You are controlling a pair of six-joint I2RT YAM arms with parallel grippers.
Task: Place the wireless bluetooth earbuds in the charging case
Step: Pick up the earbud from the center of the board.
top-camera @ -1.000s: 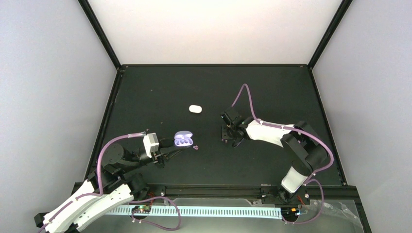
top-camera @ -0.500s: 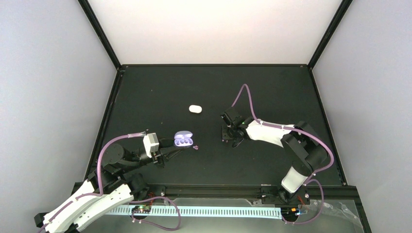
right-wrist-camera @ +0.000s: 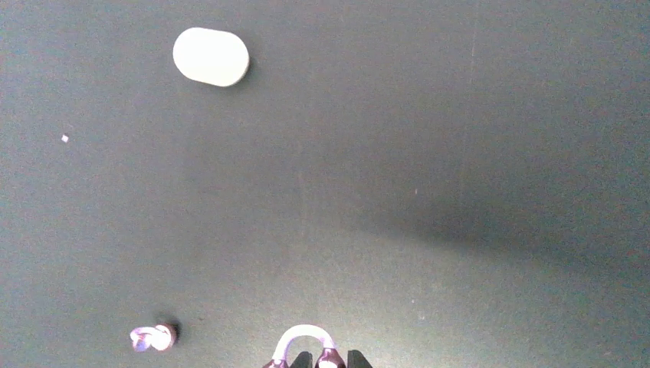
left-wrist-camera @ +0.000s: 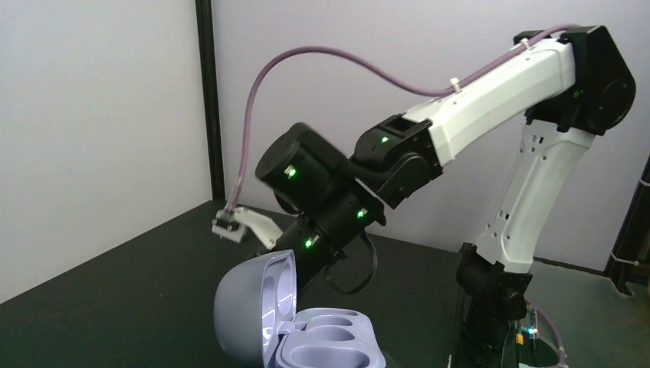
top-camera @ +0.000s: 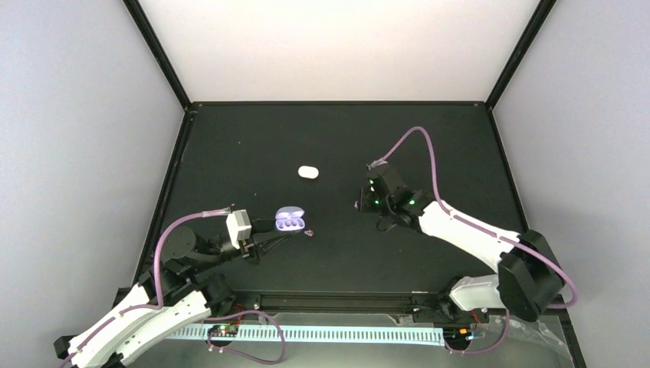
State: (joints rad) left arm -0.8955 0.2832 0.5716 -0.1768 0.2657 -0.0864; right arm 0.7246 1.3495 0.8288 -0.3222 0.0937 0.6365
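Note:
The charging case [top-camera: 289, 221] lies open left of centre, lavender inside, with both wells empty in the left wrist view [left-wrist-camera: 329, 345] and its lid [left-wrist-camera: 245, 307] upright. My left gripper [top-camera: 280, 232] reaches the case's near edge and is shut on it; its fingers are hidden in its own wrist view. One small earbud [top-camera: 309, 232] lies on the mat just right of the case [right-wrist-camera: 153, 337]. My right gripper [top-camera: 362, 203] hovers right of centre, shut on the other earbud [right-wrist-camera: 306, 339], whose lavender loop sticks out ahead of the fingertips [right-wrist-camera: 329, 358].
A white pill-shaped object [top-camera: 308, 172] lies on the black mat behind the case, at the upper left of the right wrist view [right-wrist-camera: 211, 56]. The right arm [left-wrist-camera: 460, 123] arches over the mat beyond the case. Black frame rails edge the mat.
My right gripper closed on an earbud and rose off the mat, shifting back and right as the arm's elbow swung out. The left arm and the case stayed still.

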